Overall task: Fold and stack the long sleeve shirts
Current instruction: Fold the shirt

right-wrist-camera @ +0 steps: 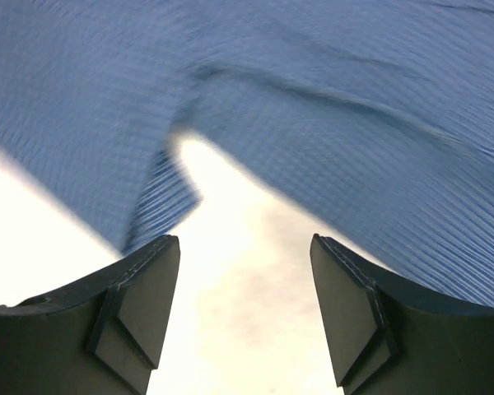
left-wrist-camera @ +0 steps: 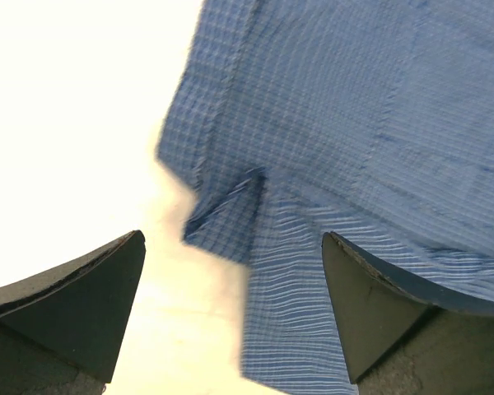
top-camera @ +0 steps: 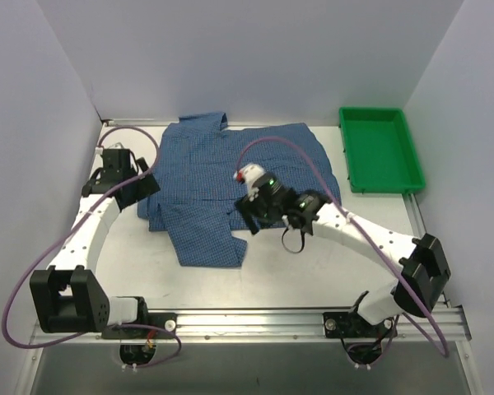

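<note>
Presently: blue checked shirt (top-camera: 230, 177), part-folded, spread on table (top-camera: 313, 280) toward far side. Left gripper (left-wrist-camera: 230, 239) at its left edge, right gripper (right-wrist-camera: 245, 243) over its near hem; both jaws wide, empty. Advised: pinch one cloth layer at each edge, lift together, fold evenly.

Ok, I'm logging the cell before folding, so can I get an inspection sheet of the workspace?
Surface: white table, no spills seen.
Job's things: one blue checked shirt, spread out, no collar seen at the far side; no second seen.
Clutter: green tray far right, nothing in it.
Grippers: left gripper open at the shirt's left edge; right gripper open over its near edge; both empty.
Cables: left purple cable loops off its arm; right purple cable arcs above the shirt.
Surroundings: white walls on three sides; metal rail at near edge.
</note>
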Motion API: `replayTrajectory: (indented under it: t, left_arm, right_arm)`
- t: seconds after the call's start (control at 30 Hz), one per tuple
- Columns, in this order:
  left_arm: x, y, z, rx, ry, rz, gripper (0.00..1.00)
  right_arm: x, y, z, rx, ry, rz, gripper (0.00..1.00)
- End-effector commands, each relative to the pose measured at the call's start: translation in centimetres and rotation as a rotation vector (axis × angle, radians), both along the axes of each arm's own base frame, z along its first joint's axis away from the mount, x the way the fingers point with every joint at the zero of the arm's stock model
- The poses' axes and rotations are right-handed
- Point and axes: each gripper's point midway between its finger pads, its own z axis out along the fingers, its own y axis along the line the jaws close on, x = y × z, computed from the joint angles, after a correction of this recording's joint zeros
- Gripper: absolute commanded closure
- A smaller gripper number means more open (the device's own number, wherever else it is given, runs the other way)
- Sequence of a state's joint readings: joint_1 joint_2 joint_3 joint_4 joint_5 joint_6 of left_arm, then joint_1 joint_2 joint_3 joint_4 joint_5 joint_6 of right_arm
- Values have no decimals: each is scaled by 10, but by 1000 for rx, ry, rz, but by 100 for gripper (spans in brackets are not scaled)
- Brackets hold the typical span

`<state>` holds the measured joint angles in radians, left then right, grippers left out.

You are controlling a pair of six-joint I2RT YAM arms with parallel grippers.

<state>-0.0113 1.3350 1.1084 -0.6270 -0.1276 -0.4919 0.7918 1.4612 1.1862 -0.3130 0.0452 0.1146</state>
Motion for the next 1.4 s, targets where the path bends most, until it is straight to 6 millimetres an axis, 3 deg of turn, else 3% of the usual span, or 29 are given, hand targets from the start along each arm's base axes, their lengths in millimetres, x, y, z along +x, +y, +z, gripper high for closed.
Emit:
replayTrajectory:
  t: [0.0, 0.03, 0.13, 0.17, 0.4, 0.57, 0.7, 0.87, 1.0, 1.07, 1.17, 1.23, 1.37]
  left_arm:
    - [-22, 26, -18, 137, 70, 32, 3]
    - [-27, 27, -24, 147, 90, 31, 3]
    - [-34, 29, -31, 155, 109, 35, 3]
    - [-35, 38, -34, 152, 120, 60, 3]
    - [-36, 45, -36, 112, 119, 93, 3]
    - [-35, 44, -40, 90, 126, 88, 3]
    - [-35, 46, -41, 85, 127, 99, 3]
    - [-34, 45, -41, 76, 123, 94, 3]
    - [-35, 45, -40, 73, 123, 95, 3]
    - [-35, 45, -40, 74, 120, 96, 3]
    - [-34, 45, -40, 74, 118, 96, 3]
    - [-34, 45, -40, 73, 118, 95, 3]
    - [-34, 45, -39, 64, 114, 97, 2]
  right_arm:
    - [-45, 36, -18, -66, -11, 293, 36]
    - [-66, 54, -26, -84, -6, 374, 36]
    - [-92, 80, -44, -149, -11, 489, 36]
    - [-94, 84, -49, -174, -21, 498, 36]
    - [-116, 111, -97, -323, -12, 632, 36]
    - [-106, 118, -113, -432, -75, 635, 38]
    - [-97, 118, -130, -516, -115, 614, 52]
    - [-88, 113, -136, -596, -199, 594, 66]
    - [-84, 114, -139, -640, -232, 596, 97]
    - [-87, 116, -138, -637, -234, 602, 100]
    - [-90, 121, -111, -579, -255, 594, 100]
    - [-85, 126, -78, -521, -298, 575, 100]
    - [-56, 127, -19, -453, -371, 489, 100]
